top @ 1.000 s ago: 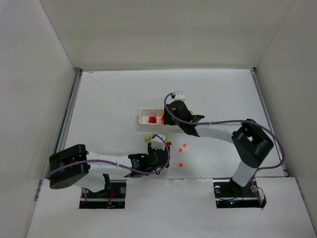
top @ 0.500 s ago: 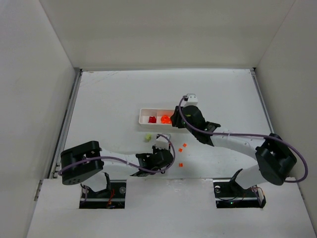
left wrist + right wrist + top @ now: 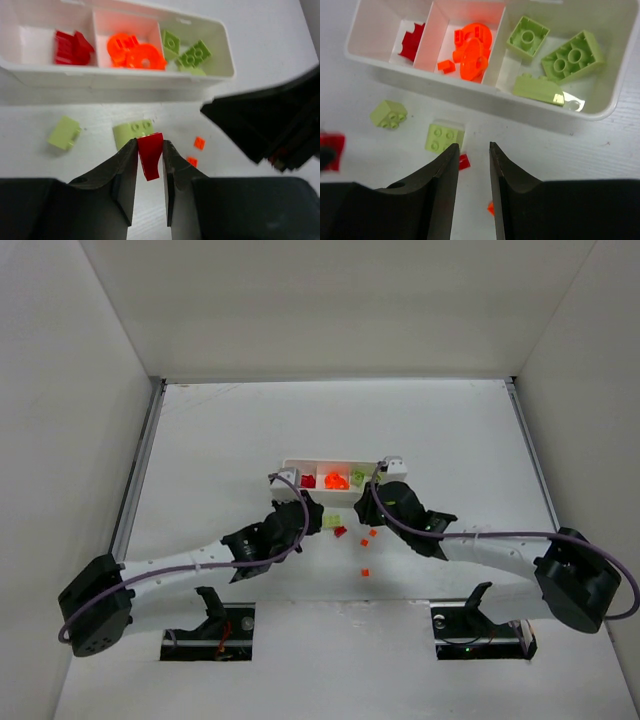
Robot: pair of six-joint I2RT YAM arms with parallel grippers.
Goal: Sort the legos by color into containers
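My left gripper (image 3: 150, 142) is shut on a small red lego (image 3: 150, 156), lifted just in front of the white three-part tray (image 3: 125, 80). The tray's left compartment holds red legos (image 3: 70, 47), the middle one orange legos (image 3: 135, 50), the right one pale green legos (image 3: 190, 52). My right gripper (image 3: 472, 147) hovers near the tray's (image 3: 470, 100) front wall, open a narrow way with nothing between its fingers. Two green bricks (image 3: 388, 114) (image 3: 444, 137) and a red chip (image 3: 464, 161) lie loose on the table below it.
Small orange pieces (image 3: 365, 571) lie scattered on the table (image 3: 220, 440) between the two arms, near my right gripper (image 3: 375, 502). The left gripper (image 3: 312, 520) and right gripper stand close together in front of the tray (image 3: 290, 465). White walls enclose the table.
My left arm has swung from the near edge up toward the tray and shut on a red lego. My right gripper has backed off the tray and narrowed its jaws.
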